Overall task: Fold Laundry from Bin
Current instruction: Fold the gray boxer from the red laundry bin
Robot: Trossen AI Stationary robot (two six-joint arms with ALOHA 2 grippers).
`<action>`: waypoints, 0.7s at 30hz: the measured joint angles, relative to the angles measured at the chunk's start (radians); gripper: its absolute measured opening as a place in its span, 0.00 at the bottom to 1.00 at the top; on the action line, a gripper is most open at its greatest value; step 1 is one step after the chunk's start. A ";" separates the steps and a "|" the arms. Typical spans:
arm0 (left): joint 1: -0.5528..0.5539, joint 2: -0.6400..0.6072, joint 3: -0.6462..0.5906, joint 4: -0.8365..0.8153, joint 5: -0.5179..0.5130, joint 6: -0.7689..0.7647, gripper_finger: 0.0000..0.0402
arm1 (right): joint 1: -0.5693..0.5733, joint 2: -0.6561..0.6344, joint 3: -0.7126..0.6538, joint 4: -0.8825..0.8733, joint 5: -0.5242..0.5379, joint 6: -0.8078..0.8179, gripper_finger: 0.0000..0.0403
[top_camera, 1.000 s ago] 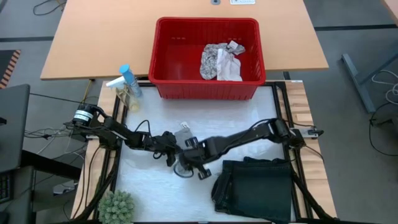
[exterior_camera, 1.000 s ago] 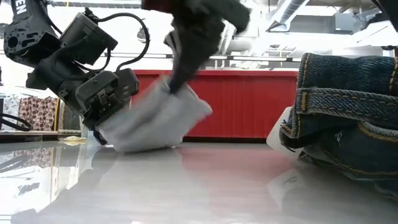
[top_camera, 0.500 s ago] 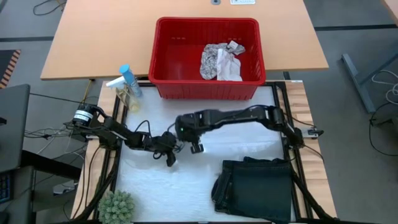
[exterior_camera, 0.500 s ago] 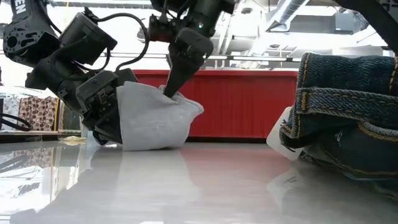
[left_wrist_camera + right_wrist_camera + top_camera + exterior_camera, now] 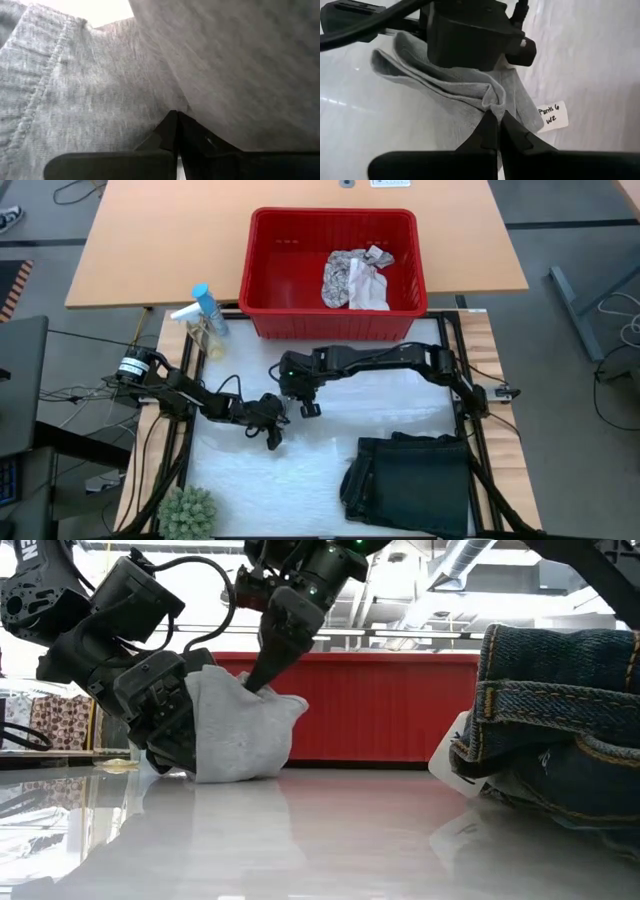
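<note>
Place: robotics lab or test workspace, not a home.
Floor: grey, hard-looking surface around the furniture, with loose cables lying on it.
Rig: white-topped table framed by black metal rails, two dark arms mounted at its sides with exposed wiring.
Second surface: a long wooden table standing behind the rig.
Ceiling: exposed pipes and ducts in the low view, with bright overhead lighting.
Labelling: handwritten paper tag reading "Pants 6 WZ".
Props: small potted plant and spray bottle at the rig's edge.
</note>
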 joint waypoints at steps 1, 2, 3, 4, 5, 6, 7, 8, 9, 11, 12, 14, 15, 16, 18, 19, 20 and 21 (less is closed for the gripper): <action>0.000 0.000 0.000 0.000 0.000 -0.001 0.00 | 0.000 0.000 0.000 -0.002 0.000 -0.003 0.06; 0.000 0.000 0.000 0.001 0.000 -0.002 0.00 | -0.001 0.000 0.000 -0.002 0.000 -0.004 0.06; 0.000 0.000 0.000 0.003 0.000 -0.002 0.00 | -0.001 0.011 0.001 0.005 0.000 -0.004 0.06; 0.000 0.000 0.000 0.004 0.001 -0.003 0.00 | -0.002 0.019 0.002 0.011 0.000 -0.003 0.07; 0.000 0.000 0.000 0.007 0.006 -0.003 0.00 | -0.003 0.027 0.001 0.007 0.000 0.001 0.07; 0.000 0.000 0.000 0.014 0.016 -0.004 0.00 | -0.005 0.039 0.000 -0.003 0.000 0.003 0.07; 0.000 0.000 0.000 0.019 0.023 -0.004 0.00 | -0.009 0.057 0.000 -0.004 -0.006 0.003 0.07; 0.000 0.000 0.000 0.023 0.027 -0.003 0.00 | -0.009 0.071 0.000 -0.001 -0.016 0.000 0.07; 0.000 0.000 0.000 0.028 0.027 -0.004 0.00 | -0.007 0.085 0.000 0.002 -0.020 -0.002 0.07; 0.000 0.000 0.000 0.033 0.027 -0.004 0.00 | -0.004 0.109 -0.001 0.023 -0.012 -0.003 0.07; 0.000 0.000 0.000 0.034 0.028 -0.004 0.00 | -0.003 0.115 -0.001 0.034 0.002 -0.004 0.08; 0.000 0.000 0.000 0.033 0.029 -0.008 0.00 | -0.004 0.117 -0.001 0.042 0.032 -0.012 0.10; 0.000 0.000 0.000 0.034 0.036 -0.009 0.00 | -0.006 0.117 -0.001 0.053 0.036 -0.018 0.10; 0.000 0.000 0.000 0.036 0.043 -0.009 0.00 | -0.007 0.116 0.000 0.066 0.038 -0.019 0.10; 0.000 0.000 0.000 0.040 0.050 -0.009 0.00 | -0.016 0.113 0.000 0.072 0.040 -0.019 0.09; 0.000 0.000 0.000 0.041 0.051 -0.009 0.00 | -0.023 0.112 0.000 0.070 0.040 -0.016 0.09; 0.000 0.000 0.000 0.042 0.052 -0.009 0.00 | -0.029 0.112 0.000 0.070 0.041 -0.010 0.08; 0.000 0.000 0.000 0.043 0.052 -0.009 0.00 | -0.036 0.111 0.000 0.070 0.042 -0.003 0.08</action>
